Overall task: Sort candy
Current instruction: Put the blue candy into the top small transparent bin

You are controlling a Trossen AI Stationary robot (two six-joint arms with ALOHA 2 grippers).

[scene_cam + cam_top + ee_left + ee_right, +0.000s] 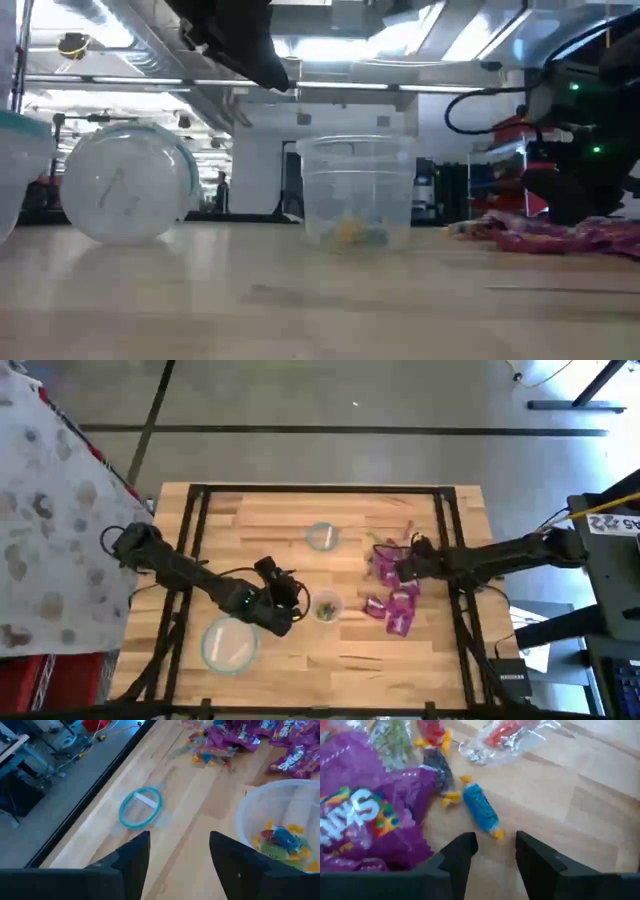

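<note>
Magenta-purple candy packets (367, 815) with white lettering and rainbow dots; one blue twist-wrapped sweet (480, 809) with yellow ends. Teal-rimmed clear bowls (140, 807) — pale, striped wooden bench (300, 650). Yellow, blue and red pieces in clear cup (260, 810) — dark end effector fingers (455, 860).

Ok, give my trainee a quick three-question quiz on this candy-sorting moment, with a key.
1. True or false: the small clear plastic cup already holds candy.
2. Which gripper hovers over the blue wrapped sweet with yellow twisted ends: A left, B right?
3. Fill in: the magenta-purple candy packets lie nearest the ___ arm.

Key: 1 true. 2 B, the right gripper; the left gripper waits, open, beside the cup. 3 right.
</note>
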